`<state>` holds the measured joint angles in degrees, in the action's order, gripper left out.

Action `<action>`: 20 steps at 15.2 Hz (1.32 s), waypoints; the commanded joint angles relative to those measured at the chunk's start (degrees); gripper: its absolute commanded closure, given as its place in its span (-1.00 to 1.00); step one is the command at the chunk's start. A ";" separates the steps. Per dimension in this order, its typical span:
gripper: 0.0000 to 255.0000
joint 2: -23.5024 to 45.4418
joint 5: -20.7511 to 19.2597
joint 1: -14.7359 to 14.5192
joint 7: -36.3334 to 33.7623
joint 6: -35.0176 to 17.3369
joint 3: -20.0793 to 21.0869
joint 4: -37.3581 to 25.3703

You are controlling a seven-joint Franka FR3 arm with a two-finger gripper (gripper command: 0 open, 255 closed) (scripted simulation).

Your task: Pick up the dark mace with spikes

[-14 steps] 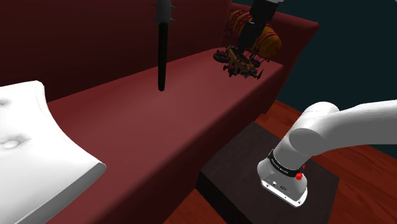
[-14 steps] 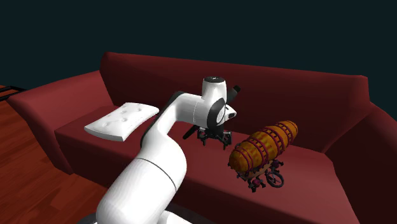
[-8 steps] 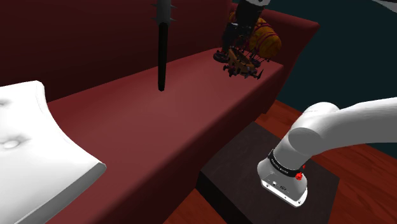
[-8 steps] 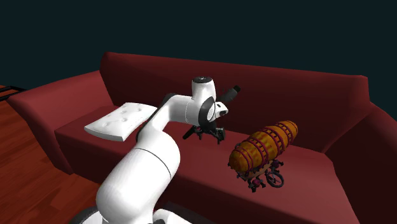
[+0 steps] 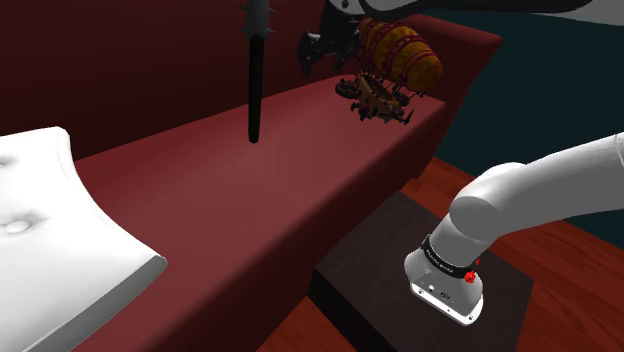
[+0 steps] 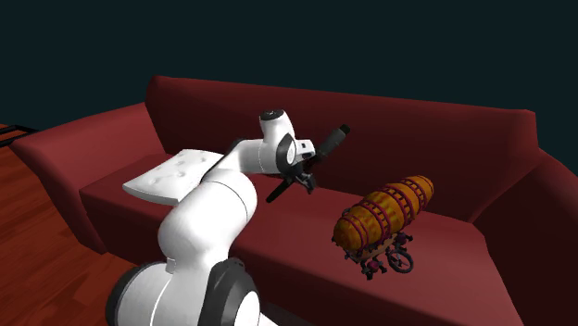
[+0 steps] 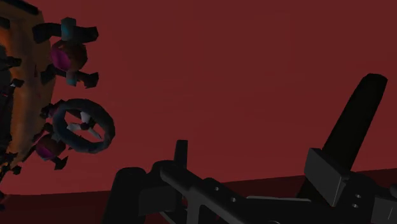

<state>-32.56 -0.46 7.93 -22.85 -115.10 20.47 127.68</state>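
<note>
Since the earlier frame, the gripper has shifted from the barrel cart toward the mace. Its fingers stand apart, apparently empty. In the shoulder view, the mace leans upright against the sofa backrest, at the gripper's 9 o'clock.

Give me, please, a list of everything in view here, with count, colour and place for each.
Sofa: one, dark red, spanning the scene.
Mace: one, black with a spiked head, standing on the seat and leaning against the backrest.
Cushion: one, white, on the seat at the second exterior view's left.
Barrel-shaped toy: one, orange with dark bands and small wheels below, on the seat at that view's right.
Floor: reddish wood, in front of the sofa.
Stand: one, dark box, on the floor by the sofa.
Arm: one, white, reaching over the seat.
Hand: one, black, open, above the seat between mace and toy in the shoulder view.
</note>
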 commanded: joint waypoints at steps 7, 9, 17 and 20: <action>-1.00 15.93 -13.79 10.11 -26.28 -5.80 15.38 -13.44; -1.00 20.96 -19.67 12.56 -33.50 -5.03 19.36 -18.16; -1.00 35.01 -37.06 13.03 -50.94 -0.45 25.32 -29.03; -1.00 35.03 -37.68 13.12 -52.21 -2.28 25.19 -26.90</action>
<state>2.29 -37.73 21.05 -74.46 -116.71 45.68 100.09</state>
